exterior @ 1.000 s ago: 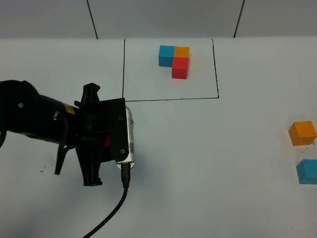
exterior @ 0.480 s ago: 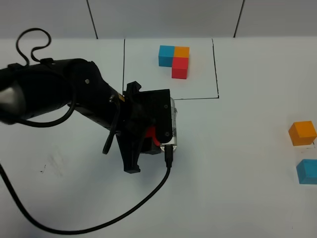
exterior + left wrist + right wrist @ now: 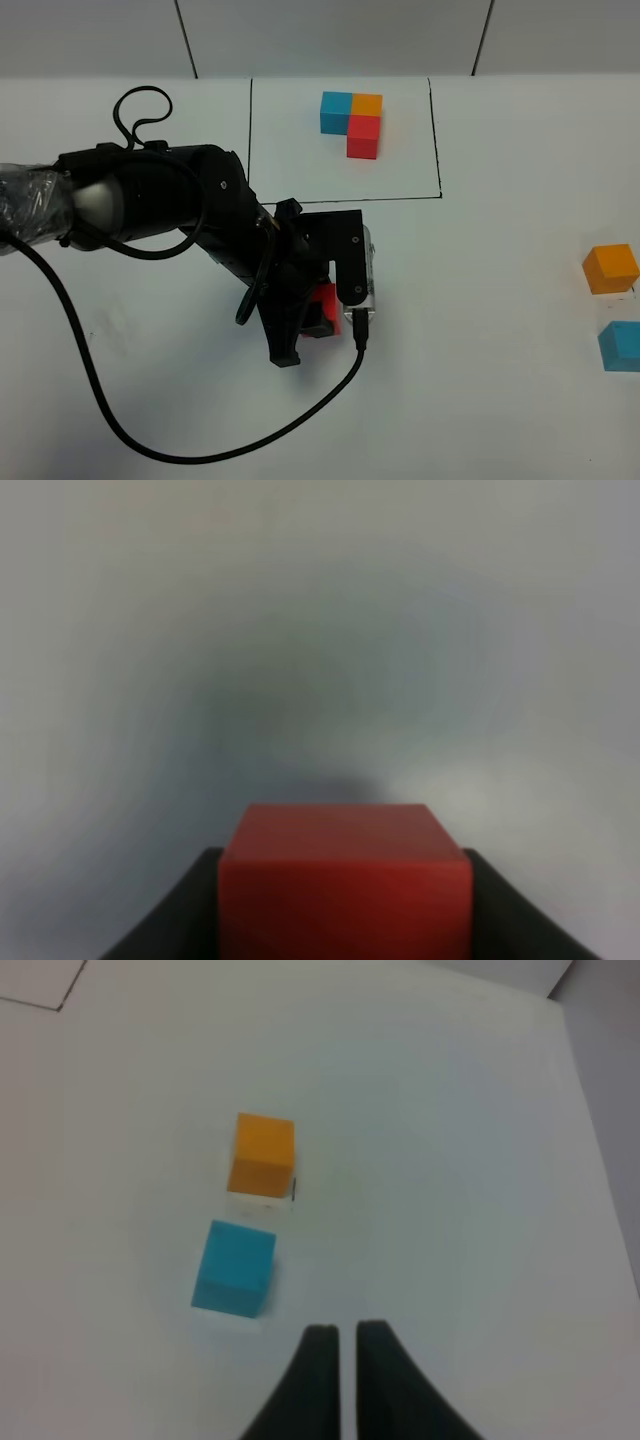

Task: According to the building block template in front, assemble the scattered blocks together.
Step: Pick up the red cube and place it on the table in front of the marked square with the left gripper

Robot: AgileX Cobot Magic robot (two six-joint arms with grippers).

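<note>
Red cube [image 3: 345,880] btm cut off, flanked by L fingers [image 3: 185,925].

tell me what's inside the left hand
The left hand grips a red cube. From above the hand covers most of it; only a red corner shows. Whether the cube rests on the table cannot be seen.

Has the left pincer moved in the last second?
Yes. The left pincer, holding the red block, went right, from left of the black frame to below it.
</note>
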